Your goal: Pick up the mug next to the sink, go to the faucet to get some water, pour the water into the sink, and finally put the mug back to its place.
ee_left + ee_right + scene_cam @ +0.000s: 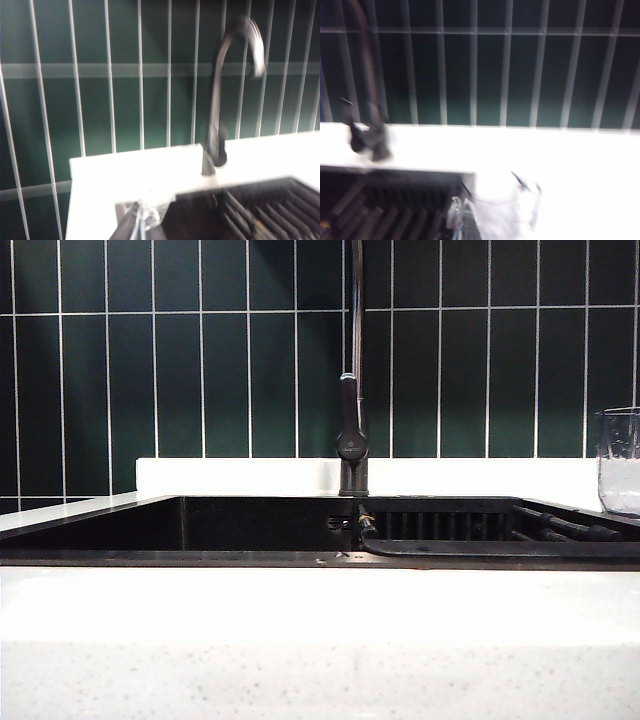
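Observation:
The clear mug [620,462] stands upright on the white counter at the far right, just beyond the black sink [200,558]. The dark faucet [352,430] rises behind the sink's middle. Neither gripper shows in the exterior view. In the blurred right wrist view, my right gripper [459,220] is shut and empty at the sink's edge, with the mug [505,212] close beside it and apart from it, and the faucet [370,135] farther off. In the left wrist view, my left gripper [137,225] is shut and empty near the sink's corner [200,215], facing the faucet [215,125].
A dark ribbed rack [450,522] lies in the sink's right half. A broad white counter [320,640] runs along the front, and a white ledge [240,477] runs behind the sink under a dark green tiled wall [200,360].

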